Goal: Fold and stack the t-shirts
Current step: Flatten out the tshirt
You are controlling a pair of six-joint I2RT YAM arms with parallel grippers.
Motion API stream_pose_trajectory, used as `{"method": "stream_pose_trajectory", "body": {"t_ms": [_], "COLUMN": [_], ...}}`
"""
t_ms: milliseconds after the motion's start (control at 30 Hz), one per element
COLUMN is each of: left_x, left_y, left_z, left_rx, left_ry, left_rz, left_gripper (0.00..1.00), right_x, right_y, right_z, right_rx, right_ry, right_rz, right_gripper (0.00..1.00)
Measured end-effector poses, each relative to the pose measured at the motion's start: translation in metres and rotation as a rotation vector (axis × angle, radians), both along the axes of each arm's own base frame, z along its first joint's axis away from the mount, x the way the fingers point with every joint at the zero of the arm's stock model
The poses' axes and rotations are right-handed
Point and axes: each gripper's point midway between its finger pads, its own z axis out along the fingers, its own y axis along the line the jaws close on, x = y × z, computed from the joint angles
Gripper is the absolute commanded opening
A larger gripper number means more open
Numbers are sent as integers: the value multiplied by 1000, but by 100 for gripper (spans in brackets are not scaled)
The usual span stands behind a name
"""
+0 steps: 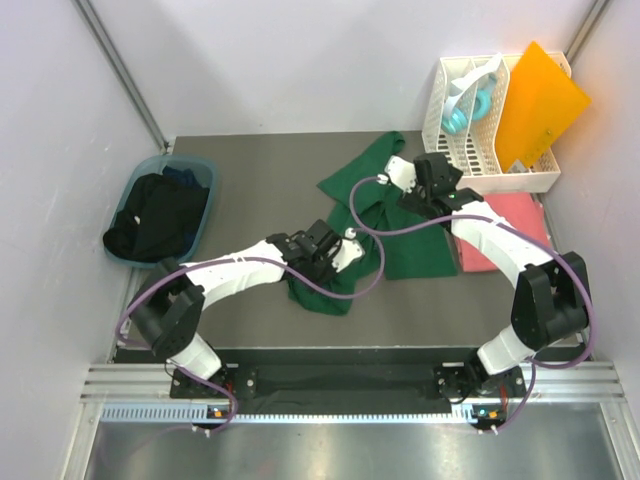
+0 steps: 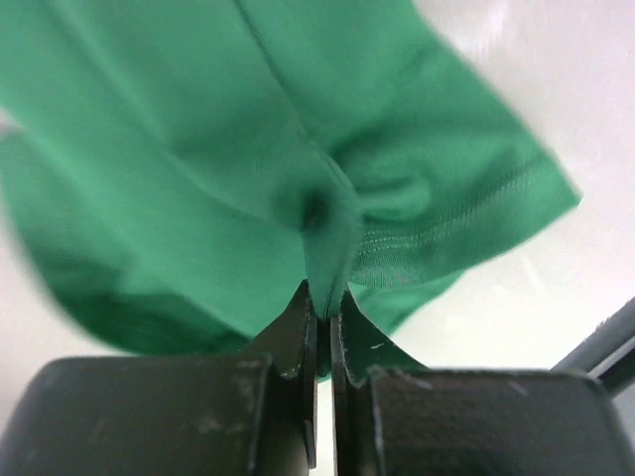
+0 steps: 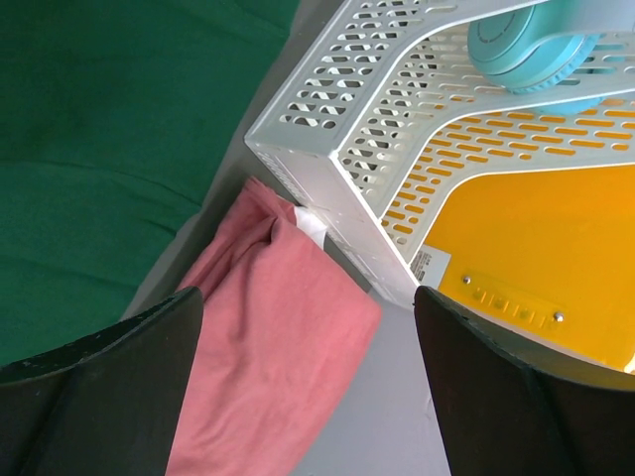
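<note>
Where the left arm crosses it, the crumpled dark green cloth t-shirt [image 1: 405, 225] is partly hidden; it lies mid-table on the grey matte tabletop [image 1: 250, 170]. The left gripper [image 2: 322, 307] is clenched on a raised, hemmed fold of it. The right gripper [image 3: 308, 297] hangs spread wide, grasping nothing. Beneath it, the folded coral pink t-shirt [image 3: 268, 337] reaches the corner of the white slotted plastic rack [image 3: 337, 109]. The rack holds a flat orange plastic sheet [image 1: 540, 105] and a round teal object [image 3: 541, 50], cut off in the right wrist view. Black garments [image 1: 160, 215], impossible to tell apart, fill a blue plastic basin [image 1: 205, 170] at the far left.
</note>
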Motion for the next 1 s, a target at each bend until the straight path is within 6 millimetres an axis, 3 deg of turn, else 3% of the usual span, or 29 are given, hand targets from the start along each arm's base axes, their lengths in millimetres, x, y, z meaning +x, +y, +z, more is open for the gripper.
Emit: {"method": "stream_pose_trajectory", "body": {"t_ms": [233,400,533,733,833,867,900,933,1000], "left_x": [37,64,120,251,306,321,340,357,377], "left_y": [-17,13,80,232,272,277,278,277,270], "left_z": [65,102,128,191,221,226,233,236,233], "left_rx": [-21,70,198,438,531,551,561,572,600], "left_ry": [-145,-327,-465,-719,-873,-905,-952,-985,-1021], "left_rz": [-16,-23,95,474,569,578,593,598,584], "left_gripper": [0,0,0,0,1,12,34,72,88], "right_x": [0,0,1,4,6,8,10,12,16], "right_y": [4,6,10,11,12,13,14,15,17], "right_z": [0,1,2,6,6,6,6,5,5], "right_rx": [1,8,23,31,35,34,34,34,34], "right_ry": [-2,-7,-19,-38,-46,-44,-44,-44,-43], "right_rz": [8,11,12,12,12,13,13,12,13], "right_gripper": [87,87,87,87,87,87,87,88,88]}}
